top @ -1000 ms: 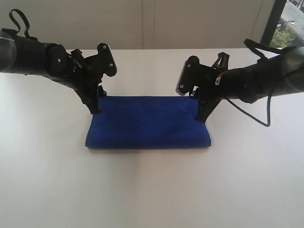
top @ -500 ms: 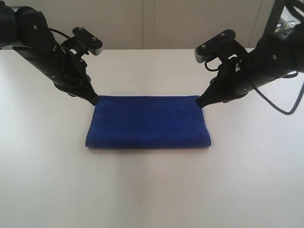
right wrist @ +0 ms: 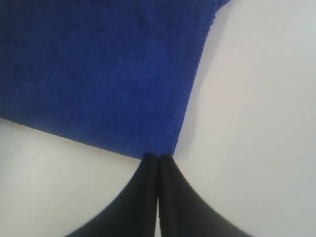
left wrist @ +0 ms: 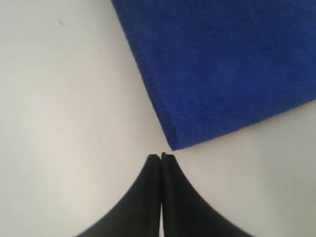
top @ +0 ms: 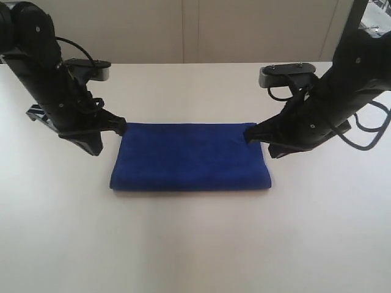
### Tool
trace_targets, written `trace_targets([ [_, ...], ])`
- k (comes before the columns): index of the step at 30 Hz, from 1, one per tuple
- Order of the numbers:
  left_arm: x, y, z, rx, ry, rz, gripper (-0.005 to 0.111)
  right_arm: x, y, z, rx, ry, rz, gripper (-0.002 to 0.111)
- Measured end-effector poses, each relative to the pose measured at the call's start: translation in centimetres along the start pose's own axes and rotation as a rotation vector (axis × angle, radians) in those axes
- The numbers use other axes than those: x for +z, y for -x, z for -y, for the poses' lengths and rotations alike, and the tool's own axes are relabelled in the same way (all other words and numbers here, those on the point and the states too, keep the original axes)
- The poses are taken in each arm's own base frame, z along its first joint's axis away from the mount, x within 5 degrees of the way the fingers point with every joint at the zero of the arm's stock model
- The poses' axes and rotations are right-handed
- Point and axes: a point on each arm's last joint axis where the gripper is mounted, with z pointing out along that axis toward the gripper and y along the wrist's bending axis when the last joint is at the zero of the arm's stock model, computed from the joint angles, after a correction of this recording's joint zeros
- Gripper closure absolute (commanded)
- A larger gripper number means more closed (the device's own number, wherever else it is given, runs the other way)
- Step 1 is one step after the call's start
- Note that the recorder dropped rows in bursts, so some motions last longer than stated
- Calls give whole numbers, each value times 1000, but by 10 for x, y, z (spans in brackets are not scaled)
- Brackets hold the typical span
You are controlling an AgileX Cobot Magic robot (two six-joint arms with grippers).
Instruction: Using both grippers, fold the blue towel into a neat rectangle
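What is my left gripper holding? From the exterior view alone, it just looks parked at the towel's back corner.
Observer: Nothing. In the left wrist view the left gripper is shut on itself. Its tips are just short of the blue towel's corner, with a sliver of bare table between.
Operator: And the right one?
Observer: The right gripper is shut too, but its tips meet the towel's edge right by the corner.
Operator: Is cloth pinched there?
Observer: I see none between its tips. They only butt against the edge, so I cannot confirm a grip.
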Motion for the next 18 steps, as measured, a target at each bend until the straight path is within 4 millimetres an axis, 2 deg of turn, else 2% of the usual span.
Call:
trace_targets([
  [5, -12, -10, -36, -135, 15, -72, 107, -15, -6, 21, 53, -35, -60, 108],
  [7, -25, -16, -53, -185, 23, -85, 107, -26, -8, 33, 82, -52, -58, 108],
  [9, -37, -23, -62, -205, 27, -93, 107, -38, -10, 40, 99, -65, -47, 108],
  [14, -74, -47, -58, -203, 37, 1, 107, -80, -21, 39, 80, -92, 28, 108],
  [18, -98, -78, -46, -202, 29, 147, 107, -119, -45, 31, 62, -96, 136, 108],
])
